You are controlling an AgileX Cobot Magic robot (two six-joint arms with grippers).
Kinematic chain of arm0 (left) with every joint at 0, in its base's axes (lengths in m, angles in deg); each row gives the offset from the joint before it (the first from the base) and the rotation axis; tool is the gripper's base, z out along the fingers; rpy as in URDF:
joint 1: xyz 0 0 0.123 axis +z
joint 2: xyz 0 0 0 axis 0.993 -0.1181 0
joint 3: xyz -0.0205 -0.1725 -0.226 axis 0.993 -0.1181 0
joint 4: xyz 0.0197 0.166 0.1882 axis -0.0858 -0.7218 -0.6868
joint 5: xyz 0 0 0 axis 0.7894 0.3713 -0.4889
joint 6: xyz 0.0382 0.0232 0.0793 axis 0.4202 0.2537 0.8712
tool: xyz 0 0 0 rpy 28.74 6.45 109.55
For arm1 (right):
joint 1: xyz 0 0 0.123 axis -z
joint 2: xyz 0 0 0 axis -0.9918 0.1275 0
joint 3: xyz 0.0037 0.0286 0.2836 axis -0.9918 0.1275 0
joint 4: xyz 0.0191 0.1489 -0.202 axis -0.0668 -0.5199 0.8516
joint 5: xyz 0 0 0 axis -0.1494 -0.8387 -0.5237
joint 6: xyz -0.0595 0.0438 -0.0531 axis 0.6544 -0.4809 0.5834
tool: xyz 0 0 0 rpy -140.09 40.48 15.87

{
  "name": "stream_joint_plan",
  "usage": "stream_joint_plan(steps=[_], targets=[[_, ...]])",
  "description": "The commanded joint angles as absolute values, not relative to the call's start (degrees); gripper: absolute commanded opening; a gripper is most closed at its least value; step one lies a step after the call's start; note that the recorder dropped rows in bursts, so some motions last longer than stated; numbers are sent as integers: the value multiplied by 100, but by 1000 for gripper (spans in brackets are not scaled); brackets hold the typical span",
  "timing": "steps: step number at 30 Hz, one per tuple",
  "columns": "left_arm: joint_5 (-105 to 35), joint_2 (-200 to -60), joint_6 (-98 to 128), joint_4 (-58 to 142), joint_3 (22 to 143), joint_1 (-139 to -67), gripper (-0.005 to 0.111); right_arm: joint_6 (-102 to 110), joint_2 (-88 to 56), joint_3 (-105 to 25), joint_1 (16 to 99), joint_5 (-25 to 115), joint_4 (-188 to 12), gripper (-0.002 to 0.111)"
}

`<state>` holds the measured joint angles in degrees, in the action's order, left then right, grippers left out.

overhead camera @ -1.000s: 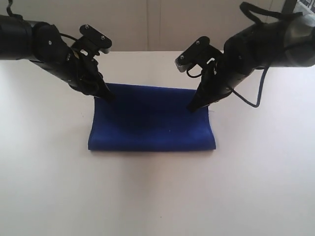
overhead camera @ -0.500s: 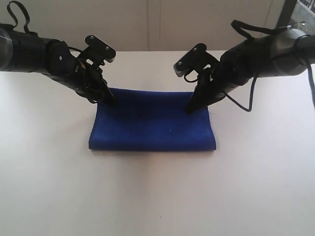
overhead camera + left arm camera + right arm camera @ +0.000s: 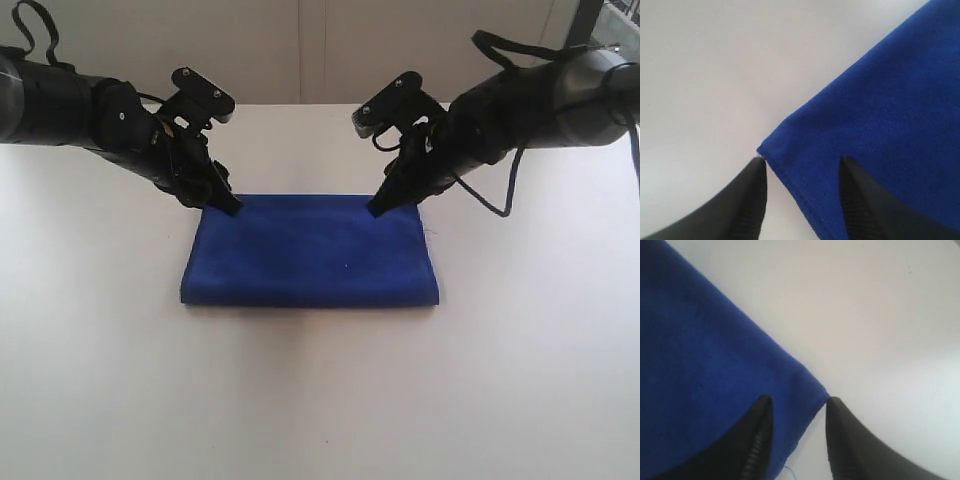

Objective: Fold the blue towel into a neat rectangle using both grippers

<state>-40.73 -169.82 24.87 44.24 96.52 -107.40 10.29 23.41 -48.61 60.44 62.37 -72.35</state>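
Note:
The blue towel [image 3: 310,250] lies flat on the white table as a folded rectangle, its fold toward the near side. My left gripper [image 3: 228,208] stands at the far left corner, my right gripper [image 3: 378,208] near the far right corner. In the left wrist view the towel [image 3: 880,110] has its corner between the open jaws of the left gripper [image 3: 802,159], one finger over cloth, the other over bare table. The right gripper [image 3: 800,399] straddles its corner of the towel [image 3: 700,350] the same way, open. A loose thread [image 3: 790,470] hangs off the hem.
The white table [image 3: 320,400] stretches wide on every side of the towel. A pale wall runs behind its far edge [image 3: 300,104]. Black cables loop off the right arm [image 3: 505,190].
The towel's far edge, raised a second ago, now lies flat. Both grippers have opened at the far corners, letting go of the cloth.

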Motion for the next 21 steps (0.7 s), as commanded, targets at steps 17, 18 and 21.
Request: stream_joint_plan(steps=[17, 18, 21], targets=[[-8246, -15961, 910, 4435, 9728, -10538, 0, 45, 1065, -4459, 6174, 9409, -8918, 0], [-8625, -15838, 806, 4435, 9728, -10321, 0, 45, 851, -4231, 6223, 9419, -8918, 0], [-9150, -15640, 738, 4561, 9703, -9950, 0, 45, 457, -3841, 6326, 9408, -8932, 0]])
